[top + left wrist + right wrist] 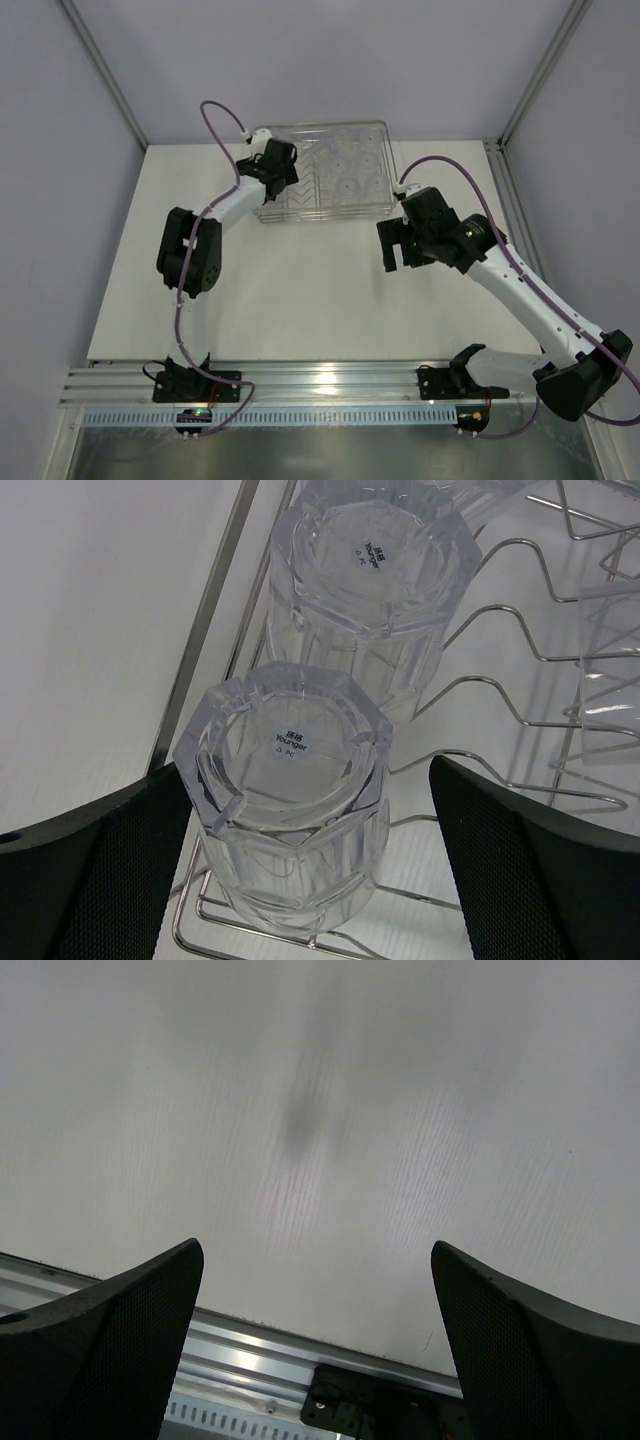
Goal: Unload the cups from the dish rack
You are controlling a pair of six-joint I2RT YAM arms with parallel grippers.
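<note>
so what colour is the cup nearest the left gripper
Clear, colourless cup with faceted sides; the left wrist view shows it best.

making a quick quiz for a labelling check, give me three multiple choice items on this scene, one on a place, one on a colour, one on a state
1. Where is the left gripper? A over the front rail; B over the rack's left end; C by the right arm's base.
2. What colour are the cups? A red; B black; C clear.
3. What state is the right gripper in? A open and empty; B shut on a cup; C shut on a wire.

Answers:
1 B: the top view shows it above the rack's left end.
2 C: the rack wires show through them.
3 A: its jaws stand apart with only bare table between them.
</note>
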